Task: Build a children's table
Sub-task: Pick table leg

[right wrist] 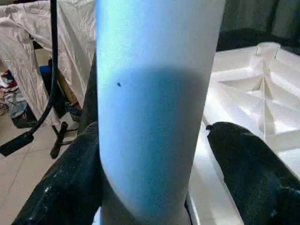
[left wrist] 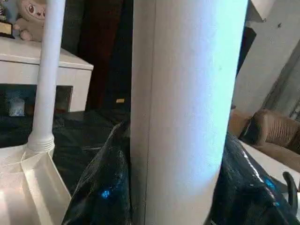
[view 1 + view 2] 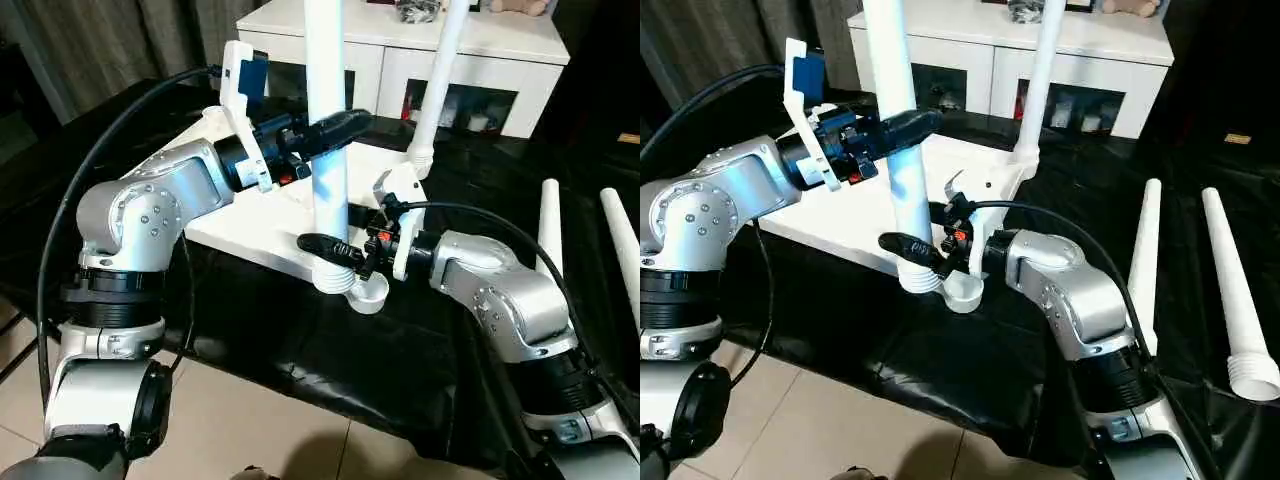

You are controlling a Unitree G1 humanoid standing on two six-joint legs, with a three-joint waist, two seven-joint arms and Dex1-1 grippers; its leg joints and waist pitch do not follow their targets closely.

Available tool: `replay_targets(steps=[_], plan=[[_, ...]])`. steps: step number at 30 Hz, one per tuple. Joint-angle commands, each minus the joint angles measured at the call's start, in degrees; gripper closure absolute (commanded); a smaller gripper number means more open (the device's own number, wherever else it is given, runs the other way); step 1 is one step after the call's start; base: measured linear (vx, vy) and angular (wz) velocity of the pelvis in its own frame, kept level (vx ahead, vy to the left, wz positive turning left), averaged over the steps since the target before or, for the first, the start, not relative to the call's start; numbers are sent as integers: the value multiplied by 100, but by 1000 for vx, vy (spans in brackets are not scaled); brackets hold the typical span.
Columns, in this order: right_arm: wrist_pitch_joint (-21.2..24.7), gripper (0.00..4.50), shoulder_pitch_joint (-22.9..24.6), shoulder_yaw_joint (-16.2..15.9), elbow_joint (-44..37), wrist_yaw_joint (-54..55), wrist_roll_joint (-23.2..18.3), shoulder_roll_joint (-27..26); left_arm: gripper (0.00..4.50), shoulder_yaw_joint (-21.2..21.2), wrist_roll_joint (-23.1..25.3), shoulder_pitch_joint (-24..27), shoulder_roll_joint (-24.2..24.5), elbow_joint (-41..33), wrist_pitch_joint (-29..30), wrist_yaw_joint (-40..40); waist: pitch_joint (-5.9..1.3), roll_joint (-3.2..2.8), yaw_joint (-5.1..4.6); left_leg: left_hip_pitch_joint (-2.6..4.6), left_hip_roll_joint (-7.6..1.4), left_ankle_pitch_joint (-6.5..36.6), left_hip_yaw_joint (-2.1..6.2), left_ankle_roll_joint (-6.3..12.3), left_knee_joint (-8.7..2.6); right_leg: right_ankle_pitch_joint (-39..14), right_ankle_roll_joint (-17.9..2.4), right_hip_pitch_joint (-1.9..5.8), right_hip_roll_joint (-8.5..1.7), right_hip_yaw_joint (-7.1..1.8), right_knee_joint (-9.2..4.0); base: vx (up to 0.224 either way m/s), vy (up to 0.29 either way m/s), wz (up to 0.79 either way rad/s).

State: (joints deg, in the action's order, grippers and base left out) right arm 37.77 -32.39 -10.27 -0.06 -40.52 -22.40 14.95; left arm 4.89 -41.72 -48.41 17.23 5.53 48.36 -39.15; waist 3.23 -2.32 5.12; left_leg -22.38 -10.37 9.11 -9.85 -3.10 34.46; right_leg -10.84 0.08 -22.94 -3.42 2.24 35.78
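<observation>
Second leg [image 3: 327, 150] was about to go in: it stood upright at the near corner socket [image 3: 368, 293] of the tabletop [image 3: 262, 225], which lay underside up on the black-covered floor. Left gripper [image 3: 330, 130] was clamped round the leg mid-height; right gripper [image 3: 330, 250] pinched it low, just above the threaded end. The threads showed beside the socket, so it was not yet seated. Next move likely called for setting the leg in the socket, then turning it while keeping it plumb, hands regripping in turn. One leg [image 3: 440, 80] already stood in the 12 o'clock corner. Two spare legs [image 3: 1145, 260] [image 3: 1230, 290] lay on the floor at 3 o'clock, well apart from the work. Cabinet [image 3: 520, 70] sat behind, clear. The right arm's cable [image 3: 1060, 215] ran close to the leg and could snag during rotation.
</observation>
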Motion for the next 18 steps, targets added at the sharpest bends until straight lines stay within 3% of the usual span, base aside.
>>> replay_targets(steps=[1,7,18], plan=[[175,91,-147,-8,-64,3,-7,74,270,-65,1,-108,38,-58,17,-143,-409,-28,6,137,-181,1442,87,-219,-395,-1048,-1145,270,-363,-214,-422,0,0,0],[499,91,-221,-64,-99,-259,-162,196,270,-305,51,-52,154,-211,-16,-507,-408,-20,10,132,-185,1425,87,-238,-395,-1051,-1117,271,-369,-219,-422,0,0,0],[635,91,-287,36,-168,-458,-358,227,270,-554,174,-11,261,-248,-100,-855,-404,-17,5,132,-184,1422,81,-245,-392,-1066,-1146,269,-372,-220,-421,0,0,0]])
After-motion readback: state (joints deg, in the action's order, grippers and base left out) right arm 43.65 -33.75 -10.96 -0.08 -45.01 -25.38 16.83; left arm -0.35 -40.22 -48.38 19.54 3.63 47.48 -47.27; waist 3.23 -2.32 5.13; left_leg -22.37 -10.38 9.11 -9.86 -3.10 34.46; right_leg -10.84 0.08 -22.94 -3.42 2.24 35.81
